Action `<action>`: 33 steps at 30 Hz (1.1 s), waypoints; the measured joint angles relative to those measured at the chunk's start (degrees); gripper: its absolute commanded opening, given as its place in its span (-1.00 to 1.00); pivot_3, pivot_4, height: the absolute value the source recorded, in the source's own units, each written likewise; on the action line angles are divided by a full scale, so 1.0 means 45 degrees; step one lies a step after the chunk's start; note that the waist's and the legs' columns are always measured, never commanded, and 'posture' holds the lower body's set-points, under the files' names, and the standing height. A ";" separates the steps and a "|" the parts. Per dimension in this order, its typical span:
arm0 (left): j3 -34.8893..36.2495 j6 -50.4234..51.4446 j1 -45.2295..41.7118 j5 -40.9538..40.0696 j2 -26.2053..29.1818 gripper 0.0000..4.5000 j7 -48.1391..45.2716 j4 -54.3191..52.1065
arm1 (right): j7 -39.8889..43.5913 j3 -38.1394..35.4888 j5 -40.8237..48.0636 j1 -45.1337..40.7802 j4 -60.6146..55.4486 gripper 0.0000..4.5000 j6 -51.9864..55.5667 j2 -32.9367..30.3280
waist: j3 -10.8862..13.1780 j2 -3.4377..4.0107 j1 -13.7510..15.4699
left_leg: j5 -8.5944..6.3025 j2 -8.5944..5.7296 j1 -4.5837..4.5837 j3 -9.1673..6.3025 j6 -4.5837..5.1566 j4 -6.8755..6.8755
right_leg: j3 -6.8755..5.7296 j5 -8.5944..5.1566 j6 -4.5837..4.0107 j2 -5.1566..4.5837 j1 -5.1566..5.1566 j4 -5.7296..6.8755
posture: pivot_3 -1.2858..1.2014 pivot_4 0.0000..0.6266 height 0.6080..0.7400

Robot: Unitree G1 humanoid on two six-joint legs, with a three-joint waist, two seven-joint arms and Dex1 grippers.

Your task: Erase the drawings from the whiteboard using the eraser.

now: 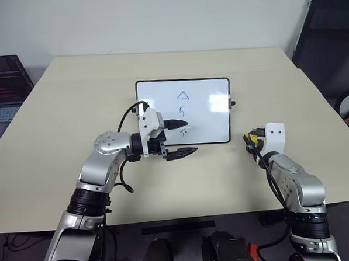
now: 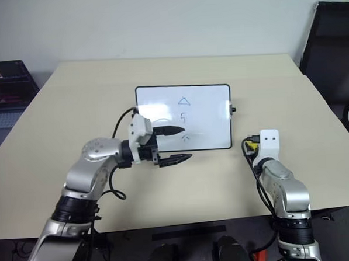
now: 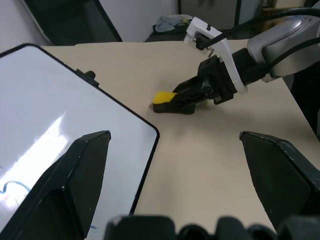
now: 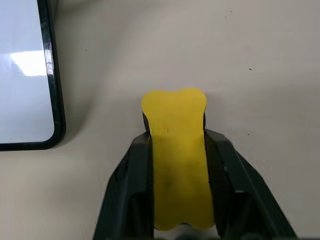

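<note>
The whiteboard (image 1: 212, 120) lies flat in the middle of the table. The drawings form a column on it: a triangle (image 1: 183, 95), a "5" (image 1: 182, 112) and a star-like scribble (image 1: 184, 131). My left gripper (image 1: 191, 136) hangs open over the board's near edge, one finger above the scribble and the other just off the board. To the right of the board, low at the table top, my right gripper (image 4: 176, 134) is shut on the eraser (image 4: 175, 107), a yellow block pinched at its middle. The left wrist view shows the eraser (image 3: 164, 98) with its dark underside near the table.
A small black knob (image 1: 233, 103) sticks out of the board's right side. A laptop (image 1: 2, 87) stands off the table's left edge and a black chair (image 1: 328, 46) at the far right. The table's front edge (image 1: 185, 217) is close below both arms.
</note>
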 measured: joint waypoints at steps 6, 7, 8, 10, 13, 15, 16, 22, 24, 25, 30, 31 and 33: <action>0.0324 0.0766 0.0589 0.0495 0.0027 1.00 0.1755 -0.0861 | 0.0543 0.0272 -0.0254 0.0221 -0.0437 -0.55 -0.0126 -0.0577 | 0.0001 0.0002 0.0002 | -0.0001 0.0001 -0.0002 -0.0003 0.0000 -0.0001 | 0.0005 -0.0001 0.0000 -0.0004 0.0000 -0.0001 | 0.03 -0.52 1.00; 0.0418 0.0979 0.0718 0.0611 0.0037 1.00 0.2170 -0.1065 | 0.0699 0.0357 -0.0310 0.0403 -0.0709 -0.55 -0.0245 -0.0760 | 0.0001 0.0001 0.0003 | -0.0001 0.0002 -0.0003 -0.0008 0.0000 -0.0002 | 0.0011 -0.0001 0.0000 -0.0004 0.0000 -0.0002 | 0.03 -0.52 1.00; 0.0540 0.1281 0.0866 0.0688 0.0037 1.00 0.2611 -0.1312 | 0.0895 0.0515 -0.0402 0.0595 -0.1002 -0.55 -0.0417 -0.0990 | 0.0002 0.0002 0.0004 | -0.0001 0.0002 -0.0004 -0.0009 0.0000 -0.0002 | 0.0013 -0.0002 0.0000 -0.0004 -0.0001 -0.0002 | 0.03 -0.52 1.00; 0.0801 0.2046 0.1214 0.0746 0.0046 1.00 0.3465 -0.2022 | 0.1510 0.0816 -0.0431 0.1130 -0.1688 -0.55 -0.0705 -0.1552 | 0.0002 0.0002 0.0003 | -0.0001 0.0005 -0.0005 -0.0017 0.0000 -0.0002 | 0.0015 -0.0002 0.0000 -0.0004 -0.0001 -0.0003 | 0.03 -0.52 1.00; 0.0825 0.2867 0.1564 0.0939 0.0047 1.00 0.4374 -0.3010 | 0.2039 0.0755 -0.0045 0.1487 -0.2393 -0.55 -0.0574 -0.1586 | 0.0003 0.0001 -0.0003 | 0.0000 0.0007 0.0000 -0.0027 0.0000 0.0003 | 0.0013 -0.0001 0.0002 -0.0004 0.0000 0.0004 | 0.03 -0.52 1.00; 0.0887 0.3504 0.1739 0.1108 0.0047 1.00 0.5178 -0.3702 | 0.2393 0.0537 0.0373 0.1435 -0.2839 -0.55 -0.0363 -0.1622 | 0.0003 0.0001 -0.0001 | 0.0000 0.0005 0.0007 -0.0039 0.0000 0.0008 | 0.0014 0.0001 0.0005 -0.0004 0.0009 0.0008 | 0.03 -0.52 1.00; 0.1029 0.3864 0.1881 0.1231 0.0041 1.00 0.5654 -0.4031 | 0.2627 0.0607 0.0401 0.1174 -0.2912 -0.55 -0.0357 -0.1861 | 0.0005 0.0003 -0.0022 | 0.0000 0.0007 0.0014 -0.0034 0.0000 0.0010 | 0.0013 0.0006 0.0013 -0.0003 0.0007 0.0009 | 0.03 -0.52 1.00; 0.1630 0.5007 0.2134 0.1823 0.0060 1.00 0.7391 -0.4464 | 0.4066 0.2392 -0.0245 -0.2266 -0.2011 -0.55 -0.1482 -0.2897 | 0.0012 0.0009 -0.0079 | 0.0003 -0.0007 0.0026 -0.0022 0.0002 0.0015 | 0.0004 0.0022 0.0027 0.0021 0.0010 0.0003 | 0.03 -0.52 1.00; 0.1679 0.5113 0.2142 0.1975 0.0156 1.00 0.7648 -0.4471 | 0.4361 0.3148 -0.0598 -0.3281 -0.0973 -0.55 -0.2018 -0.2612 | 0.0014 0.0007 -0.0040 | 0.0002 -0.0002 0.0013 -0.0014 0.0002 0.0007 | 0.0005 0.0023 0.0024 0.0022 0.0002 -0.0004 | 0.03 -0.52 1.00; 0.1702 0.5183 0.2135 0.2066 0.0215 1.00 0.7732 -0.4474 | 0.4433 0.3470 -0.0763 -0.3662 -0.0450 -0.55 -0.2300 -0.2430 | 0.0014 0.0007 -0.0025 | 0.0002 -0.0002 0.0011 -0.0012 0.0002 0.0007 | 0.0007 0.0021 0.0022 0.0021 0.0002 -0.0008 | 0.03 -0.52 1.00; 0.1825 0.5627 0.1794 0.2181 0.0315 1.00 0.8107 -0.4487 | 0.4838 0.4745 -0.1712 -0.5690 0.2481 -0.55 -0.3802 -0.1342 | 0.0019 0.0004 -0.0001 | 0.0001 -0.0004 -0.0008 -0.0008 0.0002 0.0006 | 0.0005 0.0045 -0.0018 -0.0013 -0.0011 -0.0012 | 0.03 -0.52 1.00; 0.1830 0.5667 0.1739 0.2182 0.0337 1.00 0.8135 -0.4516 | 0.4942 0.4933 -0.1862 -0.6110 0.3060 -0.55 -0.4144 -0.1168 | 0.0019 0.0004 -0.0002 | 0.0001 -0.0004 -0.0007 -0.0008 0.0002 0.0006 | 0.0003 0.0057 -0.0038 -0.0015 -0.0011 -0.0010 | 0.03 -0.52 1.00; 0.1826 0.5802 0.1640 0.2169 0.0359 1.00 0.8135 -0.4533 | 0.5055 0.5093 -0.2167 -0.6708 0.3979 -0.55 -0.4676 -0.0862 | 0.0019 0.0004 0.0004 | 0.0001 -0.0004 -0.0009 -0.0009 0.0001 0.0005 | -0.0009 0.0058 -0.0040 -0.0016 -0.0010 -0.0010 | 0.03 -0.52 1.00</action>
